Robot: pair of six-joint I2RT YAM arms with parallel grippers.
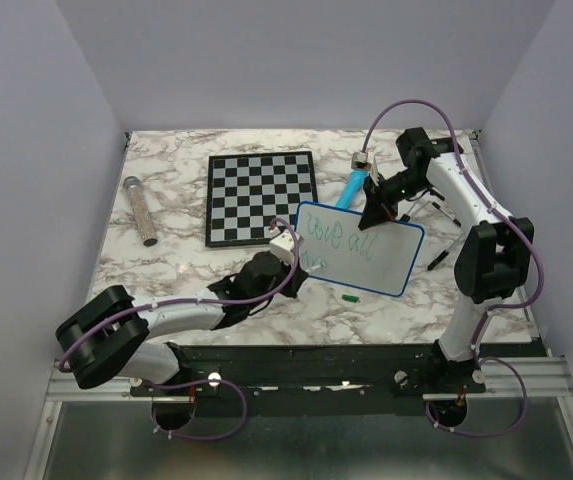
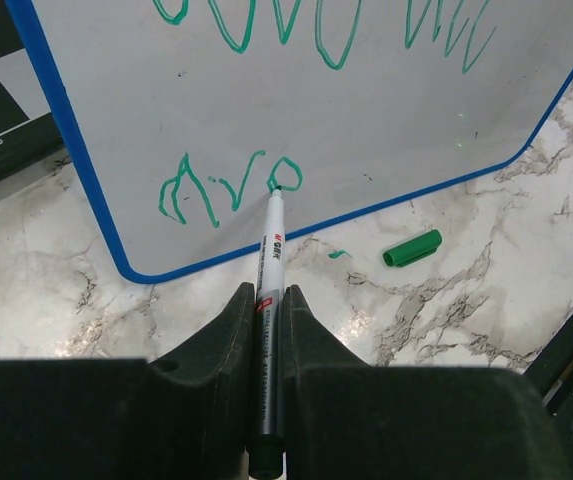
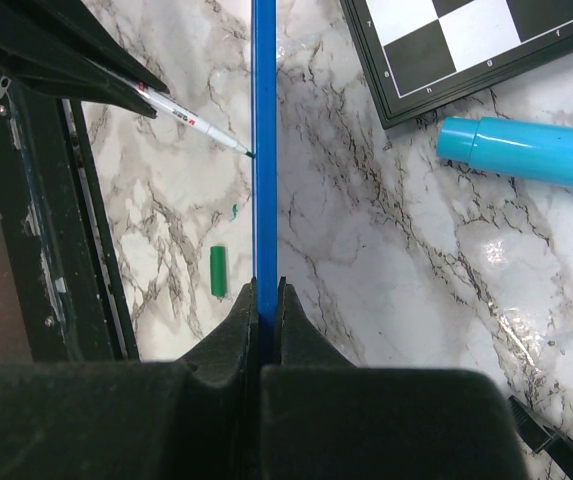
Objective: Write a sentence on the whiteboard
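The whiteboard (image 1: 366,255), white with a blue rim, is tilted up off the marble table. My right gripper (image 1: 374,212) is shut on its far edge, and the rim (image 3: 264,150) runs edge-on between the jaws of my right gripper (image 3: 266,285). The sentence (image 2: 336,25) is green handwriting: one row across the top and a short second row (image 2: 206,195) at the lower left. My left gripper (image 2: 268,290) is shut on a green marker (image 2: 269,270), whose tip touches the board at the end of the second row. In the overhead view my left gripper (image 1: 288,245) is at the board's left side.
The marker's green cap (image 2: 412,248) lies on the table just in front of the board, with a small green smear beside it. A checkered board (image 1: 261,197) lies behind, a light-blue tube (image 1: 351,188) next to it, a glittery tube (image 1: 141,210) far left, and dark pens (image 1: 436,262) at the right.
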